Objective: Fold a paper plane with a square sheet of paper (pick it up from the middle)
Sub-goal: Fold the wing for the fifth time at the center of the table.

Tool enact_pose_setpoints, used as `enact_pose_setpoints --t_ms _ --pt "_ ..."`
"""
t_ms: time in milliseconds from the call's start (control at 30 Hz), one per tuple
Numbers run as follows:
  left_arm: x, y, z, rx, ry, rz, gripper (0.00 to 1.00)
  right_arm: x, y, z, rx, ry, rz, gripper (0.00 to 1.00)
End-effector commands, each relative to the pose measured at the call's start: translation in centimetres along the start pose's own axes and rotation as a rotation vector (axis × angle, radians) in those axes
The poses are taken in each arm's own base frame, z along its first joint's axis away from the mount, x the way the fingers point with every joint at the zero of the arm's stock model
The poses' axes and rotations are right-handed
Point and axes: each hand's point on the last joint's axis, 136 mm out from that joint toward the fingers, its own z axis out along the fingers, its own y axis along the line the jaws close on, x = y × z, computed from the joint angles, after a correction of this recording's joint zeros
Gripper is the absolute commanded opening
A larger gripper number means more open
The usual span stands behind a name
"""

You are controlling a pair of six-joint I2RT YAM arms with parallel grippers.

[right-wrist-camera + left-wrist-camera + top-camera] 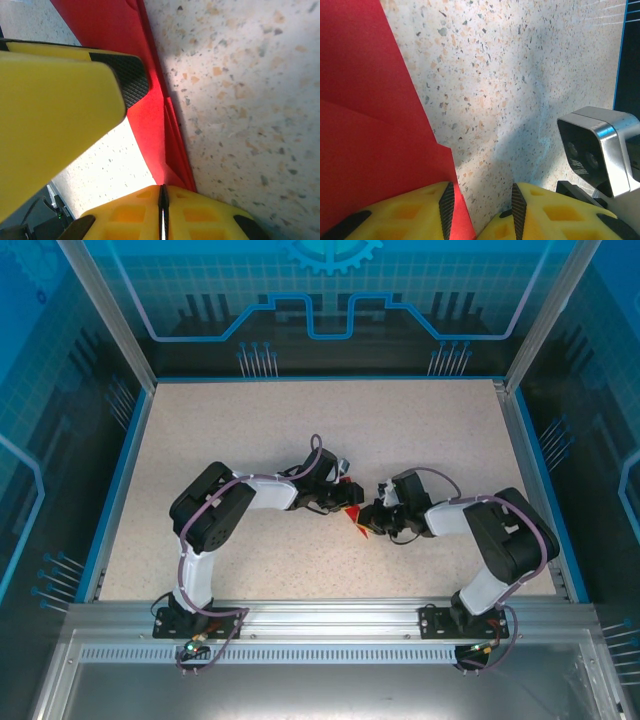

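The red sheet of paper [353, 520] lies creased between the two grippers at the table's middle. In the right wrist view its stacked folded layers [145, 115] run into my right gripper [161, 192], whose jaws are shut on the folded edge. My left gripper [482, 192] stands open, speckled table showing between its pads. Its left pad sits over the edge of the paper [365, 125]. That same left finger [60, 95] rests on the paper's upper part in the right wrist view. From above, the left gripper [338, 495] and right gripper [373, 518] nearly touch.
The right arm's silver wrist camera [597, 150] sits close beside my left fingers. The blue table border [140, 440] and glass walls ring the speckled table [300, 430]. A metal rail [320, 615] runs along the near edge.
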Motion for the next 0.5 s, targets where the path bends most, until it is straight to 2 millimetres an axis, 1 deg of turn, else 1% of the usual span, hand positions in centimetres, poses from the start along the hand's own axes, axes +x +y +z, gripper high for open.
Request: enact_pose_setpoints --t_ms 0,67,233,333,467 --pt "1.3 3.8 0.8 -0.105 0.047 -0.022 0.39 1.1 -3.5 -0.4 0.112 0.026 0.074 0.12" --pt "1.3 3.9 0.8 -0.107 0.047 -0.025 0.39 1.4 -3.9 -0.2 0.115 0.033 0.075 0.12" --pt "1.2 3.7 0.9 -0.101 0.043 -0.024 0.39 1.5 -3.8 -0.1 0.100 0.039 0.070 0.11" --pt "1.2 3.8 0.9 -0.102 0.044 -0.024 0.39 1.3 -2.7 -0.3 0.069 0.033 0.042 0.11" --pt "1.2 3.7 0.8 -0.106 0.046 -0.025 0.39 0.7 -0.1 -0.9 0.024 0.016 -0.023 0.12"
